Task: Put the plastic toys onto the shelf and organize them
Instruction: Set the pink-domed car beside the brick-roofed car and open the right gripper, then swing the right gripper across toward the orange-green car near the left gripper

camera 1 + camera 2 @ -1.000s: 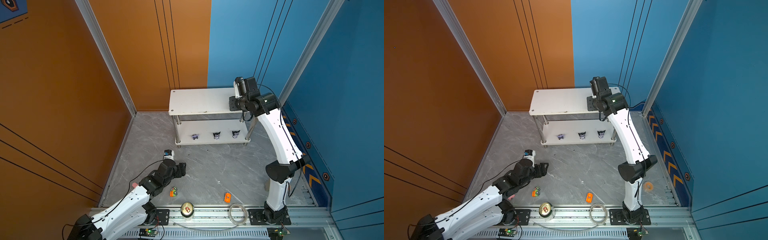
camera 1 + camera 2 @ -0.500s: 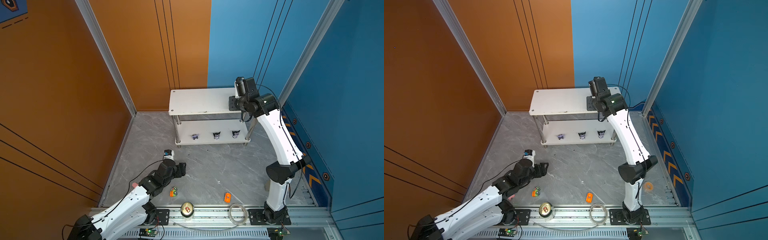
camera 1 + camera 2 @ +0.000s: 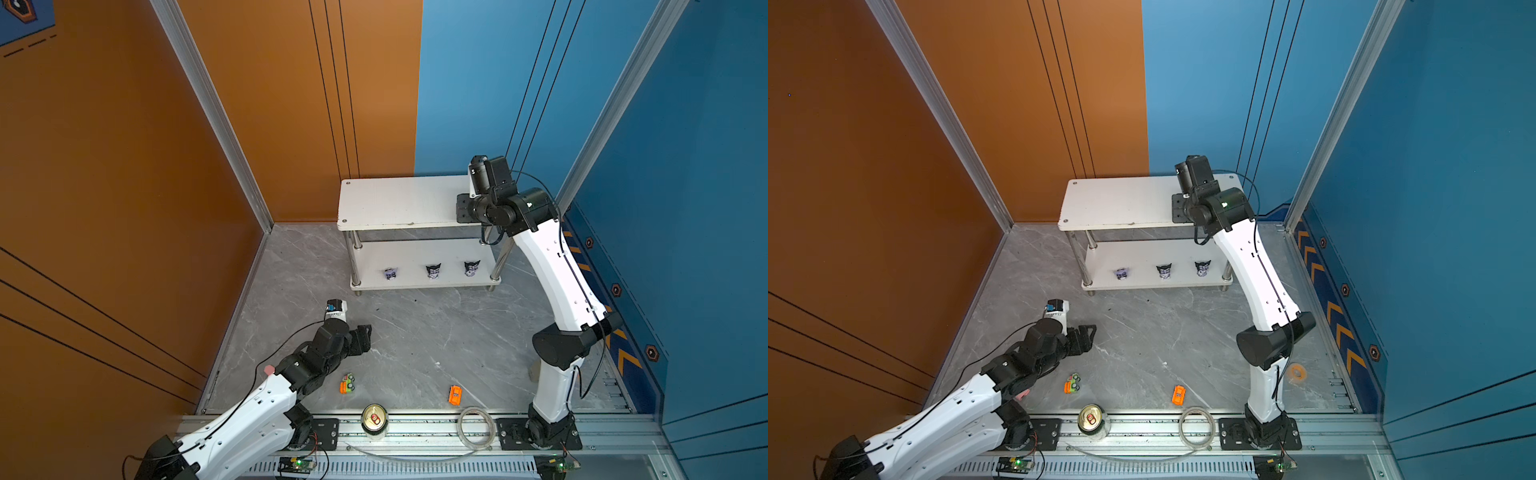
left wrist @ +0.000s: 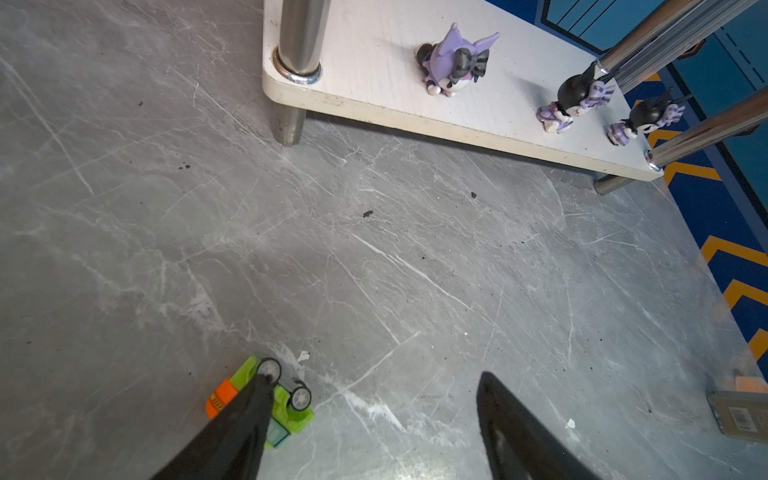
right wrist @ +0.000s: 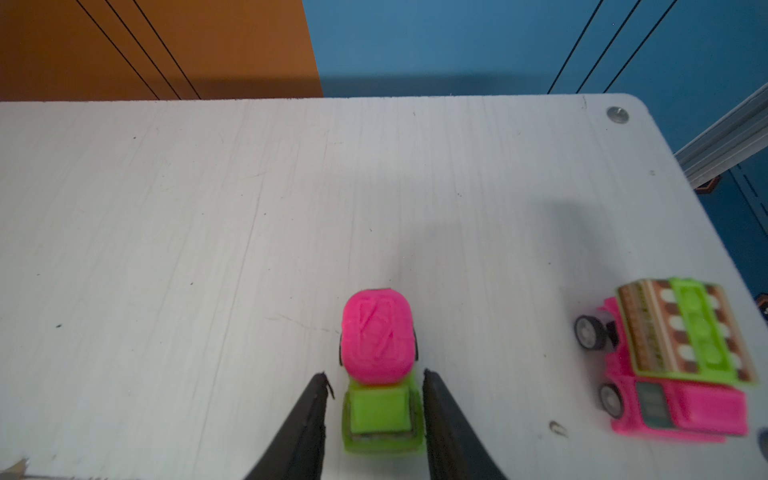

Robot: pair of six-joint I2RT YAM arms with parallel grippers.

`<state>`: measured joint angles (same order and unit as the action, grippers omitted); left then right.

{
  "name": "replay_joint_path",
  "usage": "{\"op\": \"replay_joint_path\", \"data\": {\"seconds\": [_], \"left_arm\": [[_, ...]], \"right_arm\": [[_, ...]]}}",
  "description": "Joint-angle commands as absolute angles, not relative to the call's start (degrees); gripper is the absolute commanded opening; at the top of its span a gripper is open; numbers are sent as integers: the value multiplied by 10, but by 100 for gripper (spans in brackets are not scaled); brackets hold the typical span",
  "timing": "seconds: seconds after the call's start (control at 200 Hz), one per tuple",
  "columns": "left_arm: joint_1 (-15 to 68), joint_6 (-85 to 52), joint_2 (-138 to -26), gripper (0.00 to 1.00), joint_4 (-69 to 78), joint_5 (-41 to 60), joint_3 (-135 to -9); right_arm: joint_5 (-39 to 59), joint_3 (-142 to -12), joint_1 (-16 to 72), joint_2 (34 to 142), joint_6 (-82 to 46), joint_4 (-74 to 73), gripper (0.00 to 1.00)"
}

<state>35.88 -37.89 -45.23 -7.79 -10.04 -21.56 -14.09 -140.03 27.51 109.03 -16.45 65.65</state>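
Note:
The white shelf [image 3: 399, 203] [image 3: 1121, 203] stands at the back. My right gripper [image 5: 374, 374] is open over its top tier [image 5: 208, 208]. A green toy car with a pink drum [image 5: 378, 345] rests on the board between the fingers, with a gap at one side. Beside it on that tier sits a pink and green truck [image 5: 681, 361]. Three purple-black figurines [image 3: 390, 274] [image 3: 433, 271] [image 3: 471, 268] line the lower tier [image 4: 365, 54]. My left gripper [image 4: 374, 376] [image 3: 363, 338] hangs open and empty over the floor, next to a green-orange car [image 4: 286, 405] [image 3: 347, 383]. An orange car [image 3: 455, 395] lies further right.
A gold-topped can [image 3: 374, 419] and a clear tape ring [image 3: 476, 427] sit on the front rail. An orange roll [image 3: 1296, 372] lies by the right arm's base. Chrome shelf legs [image 4: 297, 37] stand near the left gripper. Walls close in on three sides.
The right gripper's jaws have spread apart around the green and pink car on the top tier. The left arm has not moved.

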Motion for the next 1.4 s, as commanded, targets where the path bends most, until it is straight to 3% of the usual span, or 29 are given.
{"op": "replay_joint_path", "data": {"seconds": [0.0,0.235,0.385,0.486,0.681,0.766,0.841,0.916,1.151,1.392], "left_arm": [[352,-367,-442,79,-104,-100,-232],[352,-359,-414,80,-151,-116,-244],[352,-358,-389,80,-178,-127,-241],[351,-356,-373,79,-215,-140,-242],[344,-371,-367,70,-268,-153,-225],[339,-386,-384,61,-265,-153,-214],[335,-397,-401,48,-260,-151,-212],[330,-403,-407,45,-260,-151,-219],[309,-415,-359,50,-282,-166,-229],[276,-443,-327,53,-293,-147,-198]], "right_arm": [[-145,-1398,279,1044,-166,677,42],[-168,-1336,297,963,-154,681,47],[-191,-1110,362,825,-145,593,49],[-126,-939,412,722,-146,499,48],[-58,-752,492,632,-151,446,35],[-8,-692,513,641,-146,416,26],[10,-655,532,669,-151,387,11],[35,-634,549,710,-159,345,0],[77,-675,620,881,-113,244,0],[121,-741,628,1026,-103,143,0]]}}
